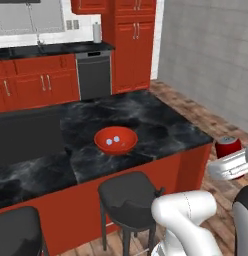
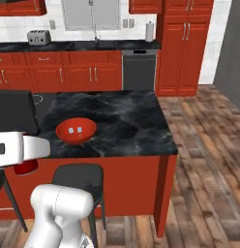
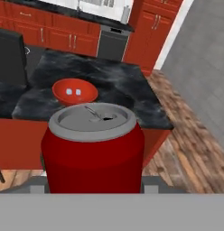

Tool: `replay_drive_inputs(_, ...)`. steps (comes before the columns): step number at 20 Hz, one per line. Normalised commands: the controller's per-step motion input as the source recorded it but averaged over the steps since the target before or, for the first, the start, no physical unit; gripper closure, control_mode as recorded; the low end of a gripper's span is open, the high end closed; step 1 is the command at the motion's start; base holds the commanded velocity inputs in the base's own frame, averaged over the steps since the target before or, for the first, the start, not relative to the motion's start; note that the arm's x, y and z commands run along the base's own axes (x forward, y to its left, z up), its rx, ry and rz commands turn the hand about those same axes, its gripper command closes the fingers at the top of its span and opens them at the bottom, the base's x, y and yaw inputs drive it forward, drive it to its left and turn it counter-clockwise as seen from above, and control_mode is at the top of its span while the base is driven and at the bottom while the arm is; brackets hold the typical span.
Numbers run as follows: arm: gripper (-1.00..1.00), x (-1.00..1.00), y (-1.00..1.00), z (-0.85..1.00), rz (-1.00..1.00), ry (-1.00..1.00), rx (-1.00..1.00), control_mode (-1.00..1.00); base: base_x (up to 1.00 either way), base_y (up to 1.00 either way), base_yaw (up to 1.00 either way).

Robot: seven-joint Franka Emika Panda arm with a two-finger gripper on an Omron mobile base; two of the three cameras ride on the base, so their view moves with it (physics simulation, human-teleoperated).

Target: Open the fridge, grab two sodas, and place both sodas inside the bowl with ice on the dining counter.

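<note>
You had two-finger gripper [image 3: 93, 187] clamped on red soda can with silver top [image 3: 93, 146], can upright between jaws, off edge of black white-veined marble dining counter with red panel sides [image 3: 118, 85]. Shallow red bowl with white ice cubes [image 3: 75, 92] sat on counter ahead of gripper, well apart from can.

soda can [image 3: 92, 151]: red, silver top | bowl [image 1: 115, 141]: red, white ice cubes | dining counter [image 1: 161, 125]: black white-veined marble, red sides | stools [image 1: 128, 196]: black
</note>
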Motion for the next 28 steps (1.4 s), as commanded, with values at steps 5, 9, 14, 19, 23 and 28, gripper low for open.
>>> replay_drive_inputs(5,1.0,0.0,0.0,0.0,0.0,0.0,0.0,1.0,0.91,-0.43,0.43)
replay_drive_inputs(9,1.0,0.0,0.0,0.0,0.0,0.0,0.0,1.0,0.98,-0.26,0.45)
replay_drive_inputs(14,1.0,0.8,-0.03,-0.4,0.36,0.05,0.03,-1.0,0.2,-0.01,0.1)
replay_drive_inputs(19,1.0,1.0,-0.06,-0.39,0.34,0.24,0.0,-1.0,0.0,0.0,0.0)
replay_drive_inputs(23,1.0,1.0,0.19,-0.22,0.19,0.32,-0.09,-1.0,0.0,0.0,0.0)
replay_drive_inputs(28,1.0,0.91,0.47,-0.13,0.13,0.22,-0.07,-1.0,0.0,0.0,0.0)
